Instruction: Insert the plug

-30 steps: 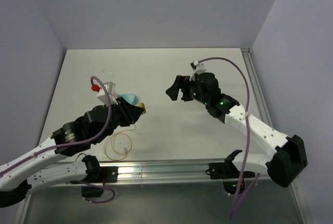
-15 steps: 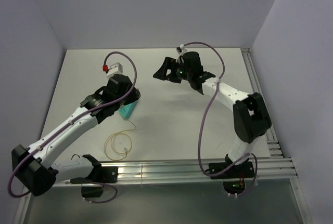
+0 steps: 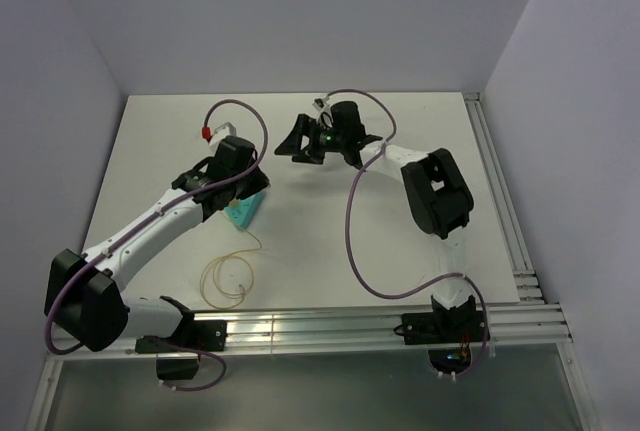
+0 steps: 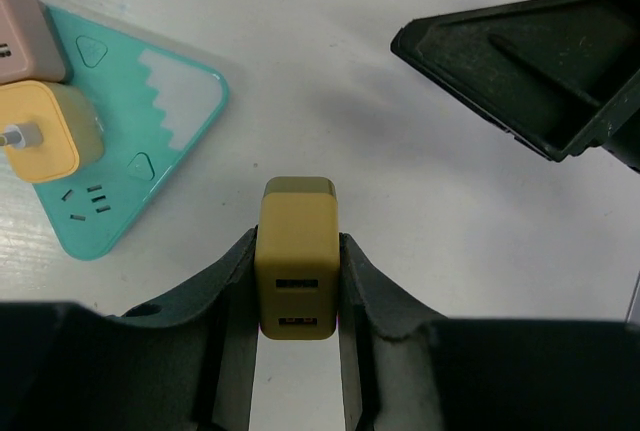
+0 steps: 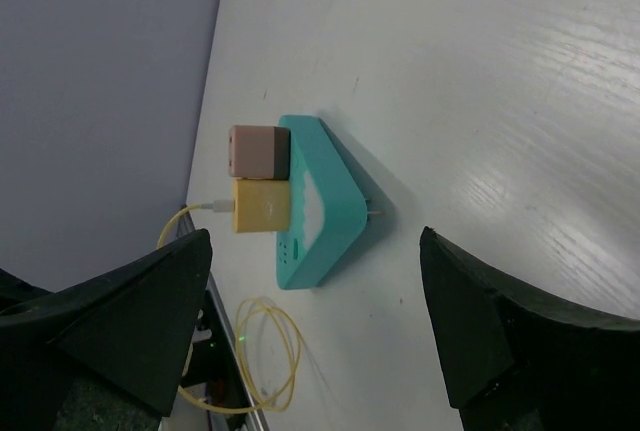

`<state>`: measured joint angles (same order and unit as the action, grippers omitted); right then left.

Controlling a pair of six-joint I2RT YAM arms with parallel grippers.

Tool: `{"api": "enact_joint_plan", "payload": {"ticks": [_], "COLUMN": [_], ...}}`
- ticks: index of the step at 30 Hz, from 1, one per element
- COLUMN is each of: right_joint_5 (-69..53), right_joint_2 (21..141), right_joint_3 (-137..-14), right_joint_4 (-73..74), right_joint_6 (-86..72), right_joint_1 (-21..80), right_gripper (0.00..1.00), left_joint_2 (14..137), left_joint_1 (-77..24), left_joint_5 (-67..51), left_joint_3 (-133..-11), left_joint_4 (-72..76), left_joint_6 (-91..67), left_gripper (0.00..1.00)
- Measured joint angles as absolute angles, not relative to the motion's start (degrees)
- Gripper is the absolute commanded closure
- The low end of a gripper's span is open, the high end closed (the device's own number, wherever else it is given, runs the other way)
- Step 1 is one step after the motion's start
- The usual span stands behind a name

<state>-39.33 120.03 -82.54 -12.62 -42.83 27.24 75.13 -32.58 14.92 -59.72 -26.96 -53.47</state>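
Left gripper (image 3: 252, 183): high over the far end of the block, fingertips hard to make out.
Teal block (image 3: 244, 215): flat on the white table (image 3: 400, 241).
Yellow cable (image 3: 228, 279): looped, nearer the arm bases.
Right gripper (image 3: 297, 148): jaws spread, nothing between them.

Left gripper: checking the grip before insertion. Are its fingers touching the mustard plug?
Touching. The left wrist view shows both fingers pressed against the sides of the mustard plug, no gap.

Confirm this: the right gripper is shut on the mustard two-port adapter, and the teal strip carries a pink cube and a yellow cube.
Wrong arm. The left gripper is shut on the mustard two-port adapter, as the left wrist view shows; the right gripper stands open and empty. The teal strip does carry a pink cube and a yellow cube.
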Motion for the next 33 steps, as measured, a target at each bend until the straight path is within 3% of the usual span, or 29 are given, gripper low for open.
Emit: {"api": "enact_joint_plan", "payload": {"ticks": [10, 33], "right_joint_5": [-41.60, -41.45], "right_joint_2": [128.49, 131.85], "right_joint_3": [-86.00, -88.07], "right_joint_4": [-16.43, -18.48], "right_joint_6": [-45.54, -47.72], "right_joint_1": [32.18, 36.80], "right_gripper": [0.12, 0.17], "left_joint_2": [76.60, 75.61], "left_joint_1": [-32.08, -31.88], "left_joint_5": [14.94, 15.31], "left_joint_3": [-55.57, -52.29], "left_joint_4": [-27.27, -27.83], "left_joint_6": [-55.05, -55.42], "left_gripper": [1.00, 1.00]}}
